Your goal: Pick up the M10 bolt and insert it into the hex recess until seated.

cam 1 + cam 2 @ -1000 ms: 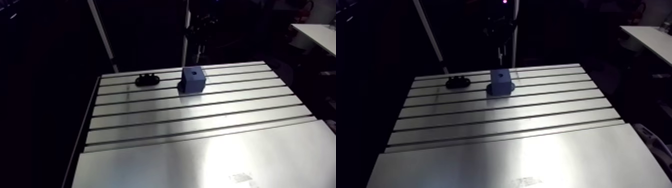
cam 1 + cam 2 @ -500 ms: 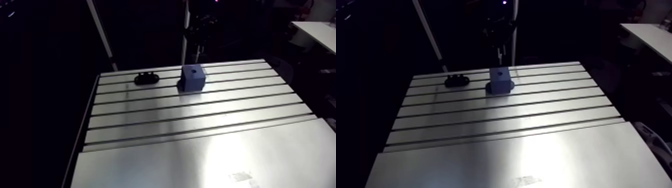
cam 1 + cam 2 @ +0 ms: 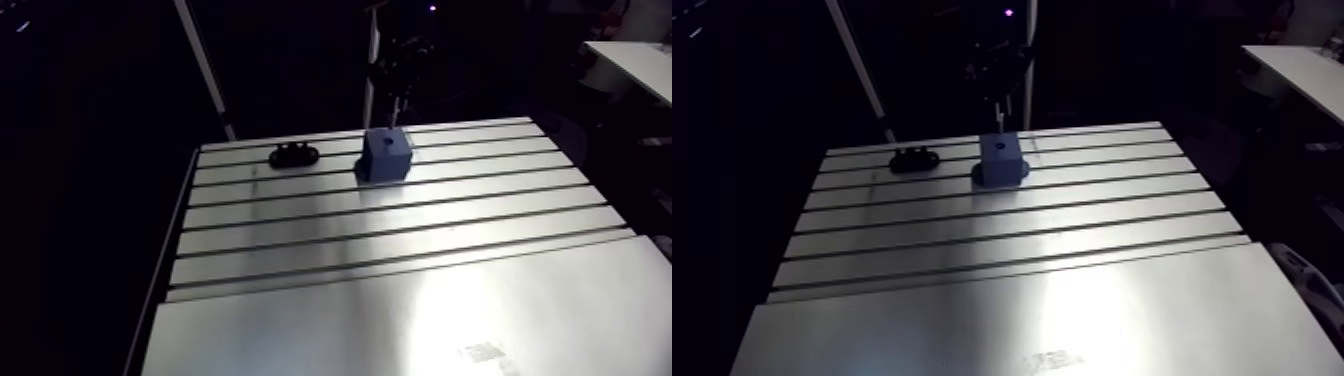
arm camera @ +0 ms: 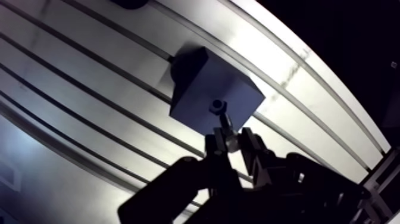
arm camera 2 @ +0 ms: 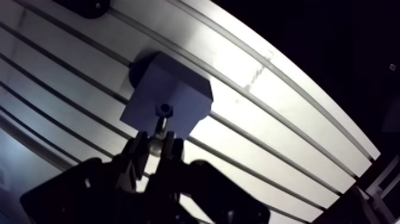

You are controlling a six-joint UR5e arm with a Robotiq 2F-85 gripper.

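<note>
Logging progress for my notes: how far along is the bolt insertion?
Done: bolt picked up, gripper shut on it. In hand: it hangs over the blue block, lower end close to the top face. Left: lowering it in until seated.

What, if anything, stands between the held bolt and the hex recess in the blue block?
Nothing visible does. The gripper holds the bolt directly over the recess in the blue block, with the bolt's tip a little above the opening. The black part lies well aside.

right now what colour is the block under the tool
The block is dark blue, clearest in the arm view.
</note>
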